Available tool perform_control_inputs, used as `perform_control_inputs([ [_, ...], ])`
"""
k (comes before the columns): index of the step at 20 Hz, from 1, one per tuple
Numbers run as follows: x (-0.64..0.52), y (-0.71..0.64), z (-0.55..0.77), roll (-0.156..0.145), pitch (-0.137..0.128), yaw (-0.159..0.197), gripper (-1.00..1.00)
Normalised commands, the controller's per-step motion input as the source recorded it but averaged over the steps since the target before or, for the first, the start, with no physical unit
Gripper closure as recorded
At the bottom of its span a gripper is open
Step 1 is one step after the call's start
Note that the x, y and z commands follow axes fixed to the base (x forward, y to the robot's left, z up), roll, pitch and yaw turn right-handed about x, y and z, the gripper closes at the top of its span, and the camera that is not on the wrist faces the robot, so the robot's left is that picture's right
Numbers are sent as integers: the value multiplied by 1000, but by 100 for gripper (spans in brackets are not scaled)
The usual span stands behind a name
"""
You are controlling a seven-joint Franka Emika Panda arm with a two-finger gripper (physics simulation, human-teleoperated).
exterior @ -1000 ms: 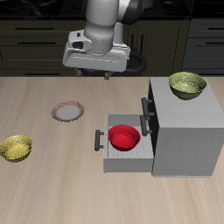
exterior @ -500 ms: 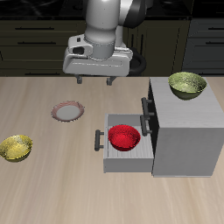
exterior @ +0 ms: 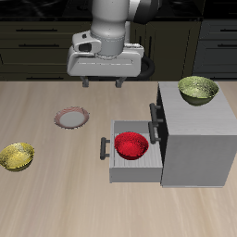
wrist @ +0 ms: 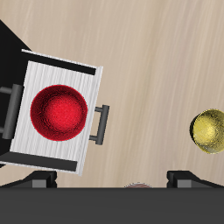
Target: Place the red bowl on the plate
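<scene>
**Red bowl in the open drawer, jaws high and empty**

I have the gripper hanging well above the table, toward its back edge, with the jaws spread apart and nothing between them. In the wrist view I see both fingertips set wide, with clear space between.

The red bowl sits upright in the pulled-out drawer of the grey cabinet. It lies nearer the table's front edge than the jaws and well below them, with no contact. From the wrist camera the red bowl fills only part of the drawer floor, with white floor showing all round. The drawer's dark handle points out toward the middle of the table.

The plate lies flat on the bare table, apart from the drawer on the handle side, and lower than the jaws. Only a sliver of it shows in the wrist view, between the fingertips.

One yellow-green bowl rests on top of the cabinet. Another yellow-green bowl sits near the table's side edge, beyond the plate and nearer the front. The table between drawer and plate is open wood, and so is the wide strip along the front edge.
</scene>
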Motion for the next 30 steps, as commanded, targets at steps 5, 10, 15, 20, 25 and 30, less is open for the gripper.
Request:
perform_control_inputs([
  [5,253,-39,37,-16,8,-1,-100],
  [10,91,0,-48,6,12,10,-100],
  [15,281,249,-475,93,137,475,-100],
  [20,113,162,-281,19,21,484,-100],
  [25,-29,206,-341,69,57,484,-100],
  [30,-96,166,-242,31,-39,378,-100],
])
